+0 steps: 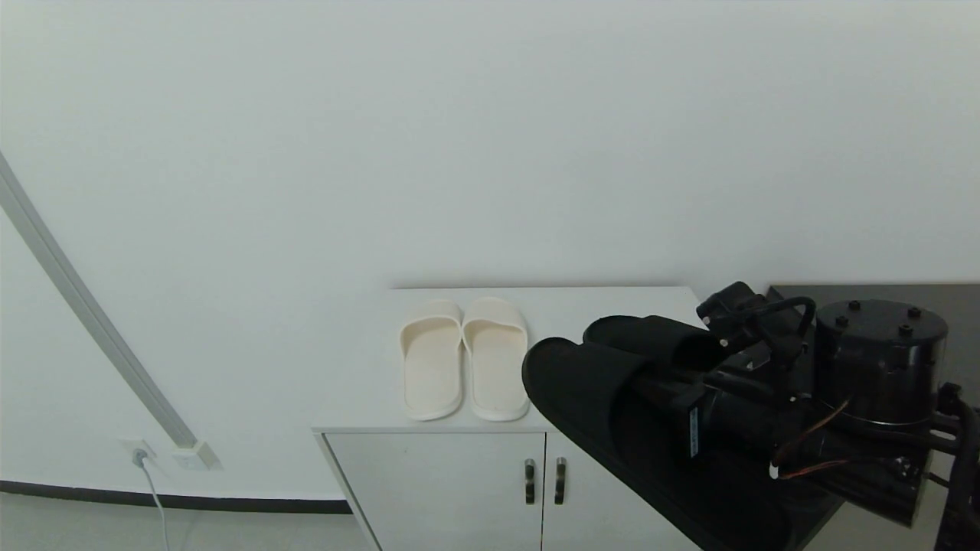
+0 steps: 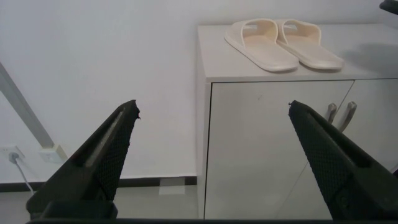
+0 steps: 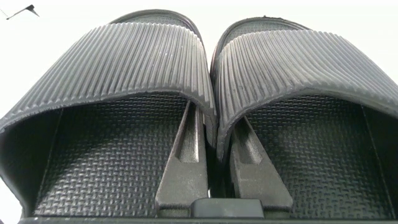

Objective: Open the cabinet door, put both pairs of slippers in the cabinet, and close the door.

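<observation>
White wall (image 1: 490, 153) backs the cabinet (image 1: 436, 482), doors shut, with cream slippers (image 1: 463, 360) on its top at the front edge. Right claw (image 3: 214, 118) grips the black slippers (image 1: 589, 383) — a finger inside each, pinching their inner walls — by the top's right front corner; left claw (image 2: 212, 106) gapes wide

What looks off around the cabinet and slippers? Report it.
Nothing spilled or damaged. One oddity: the right gripper holds the black slippers pinched together, yet the cabinet doors are shut. The white slippers sit neatly paired on top.
</observation>
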You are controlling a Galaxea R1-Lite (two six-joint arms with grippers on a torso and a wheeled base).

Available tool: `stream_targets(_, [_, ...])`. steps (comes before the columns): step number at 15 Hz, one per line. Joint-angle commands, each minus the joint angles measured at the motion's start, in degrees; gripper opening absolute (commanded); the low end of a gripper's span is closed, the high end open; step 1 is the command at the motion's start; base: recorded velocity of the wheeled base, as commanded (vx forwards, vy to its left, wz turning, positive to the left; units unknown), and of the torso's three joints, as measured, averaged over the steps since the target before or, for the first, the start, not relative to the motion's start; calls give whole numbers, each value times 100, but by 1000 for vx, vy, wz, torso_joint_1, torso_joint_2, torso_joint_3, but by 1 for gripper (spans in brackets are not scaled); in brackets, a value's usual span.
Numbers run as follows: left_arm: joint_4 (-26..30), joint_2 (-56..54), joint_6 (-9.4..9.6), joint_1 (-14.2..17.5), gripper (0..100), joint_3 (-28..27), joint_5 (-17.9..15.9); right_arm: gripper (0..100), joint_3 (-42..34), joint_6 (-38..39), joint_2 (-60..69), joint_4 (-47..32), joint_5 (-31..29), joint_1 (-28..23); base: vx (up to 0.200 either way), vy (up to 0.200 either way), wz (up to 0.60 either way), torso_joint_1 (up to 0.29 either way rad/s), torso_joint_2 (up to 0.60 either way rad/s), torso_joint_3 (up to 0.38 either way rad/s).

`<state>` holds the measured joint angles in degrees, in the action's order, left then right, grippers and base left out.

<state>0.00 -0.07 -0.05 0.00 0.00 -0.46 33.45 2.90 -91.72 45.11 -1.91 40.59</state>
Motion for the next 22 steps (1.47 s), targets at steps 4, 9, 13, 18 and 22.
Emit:
stream_targets(4, [0, 7, -4, 0, 100, 0, 2, 0, -76, 0, 32, 7, -2, 1, -200, 0, 0, 4, -1, 1])
stream_targets(9, [0, 7, -4, 0, 100, 0, 2, 0, -128, -9, 32, 7, -2, 1, -200, 0, 0, -5, 1, -1])
stream_targets(13, [0, 7, -4, 0, 100, 0, 2, 0, -155, -18, 32, 7, -2, 1, -50, 0, 0, -1, 1, -1])
stream_targets(18, [0, 7, -4, 0, 100, 0, 2, 0, -181, -18, 32, 7, -2, 1, 0, 0, 0, 0, 0, 0])
stream_targets(22, [0, 7, -4, 0, 100, -9, 2, 0, -190, -26, 23, 7, -2, 1, 0, 0, 0, 0, 0, 0])
